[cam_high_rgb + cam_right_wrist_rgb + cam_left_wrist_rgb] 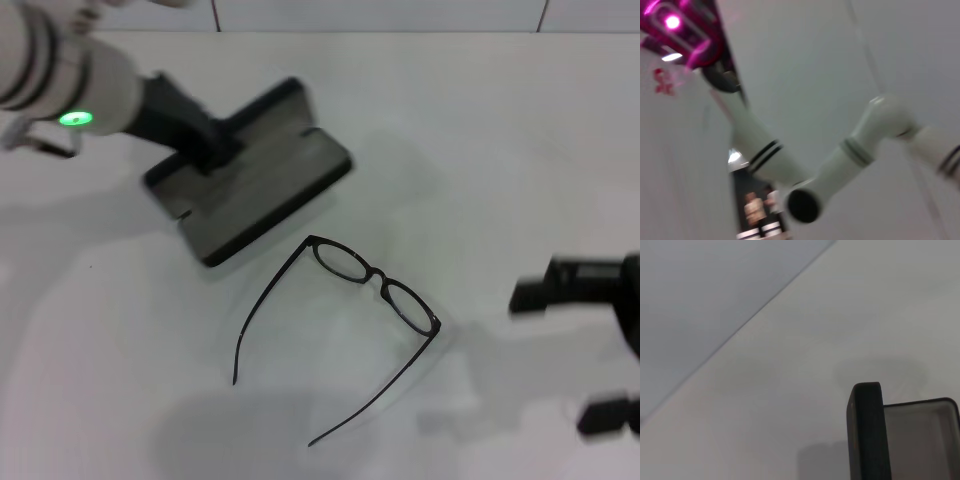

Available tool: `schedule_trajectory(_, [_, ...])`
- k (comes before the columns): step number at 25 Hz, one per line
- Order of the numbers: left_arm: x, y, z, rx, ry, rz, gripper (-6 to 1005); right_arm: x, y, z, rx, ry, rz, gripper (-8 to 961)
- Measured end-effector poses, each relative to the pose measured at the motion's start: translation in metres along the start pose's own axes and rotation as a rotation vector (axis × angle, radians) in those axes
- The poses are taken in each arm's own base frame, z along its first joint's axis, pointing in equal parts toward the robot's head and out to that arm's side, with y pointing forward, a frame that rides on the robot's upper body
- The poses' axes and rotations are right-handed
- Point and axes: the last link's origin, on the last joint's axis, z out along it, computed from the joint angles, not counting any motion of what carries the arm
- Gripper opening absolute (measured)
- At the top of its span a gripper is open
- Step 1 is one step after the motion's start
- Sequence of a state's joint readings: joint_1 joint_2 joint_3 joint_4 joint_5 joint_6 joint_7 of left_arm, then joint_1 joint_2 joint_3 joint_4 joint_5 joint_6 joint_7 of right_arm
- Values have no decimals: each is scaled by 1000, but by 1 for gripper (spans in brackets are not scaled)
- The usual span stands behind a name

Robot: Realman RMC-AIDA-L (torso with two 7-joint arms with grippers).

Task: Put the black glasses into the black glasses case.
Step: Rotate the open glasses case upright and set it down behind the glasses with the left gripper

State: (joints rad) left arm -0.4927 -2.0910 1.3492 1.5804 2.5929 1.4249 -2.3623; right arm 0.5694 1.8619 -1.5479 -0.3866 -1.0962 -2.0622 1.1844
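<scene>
Here the black glasses case [250, 180] is held open in the air in the upper left of the head view, lid raised, with the left gripper [205, 140] at the lid, probably to bring it to the glasses. The black glasses [375, 285] rest unfolded on the white table [500, 150] at centre frame, just below the case, untouched; the right gripper [575, 345] moves at the right edge, its fingers apart and empty. No lettering is legible on the case

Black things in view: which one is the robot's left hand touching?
The black glasses case, held open in the air. The left gripper is at its lid. The black glasses lie alone, nearer the front.
</scene>
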Motion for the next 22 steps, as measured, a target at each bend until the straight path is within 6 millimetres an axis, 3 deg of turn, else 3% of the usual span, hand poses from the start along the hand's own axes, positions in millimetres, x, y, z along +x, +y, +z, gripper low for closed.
schedule_trajectory(6, [31, 16, 33, 30, 77, 314, 210, 7, 3, 11, -63, 26, 44, 797])
schedule_trajectory(10, [40, 25, 51, 88, 115, 485, 221, 9, 4, 11, -59, 23, 51, 755])
schedule_trajectory(22, [42, 45, 80, 49, 84, 643, 254, 11, 2, 9, -17, 9, 51, 750])
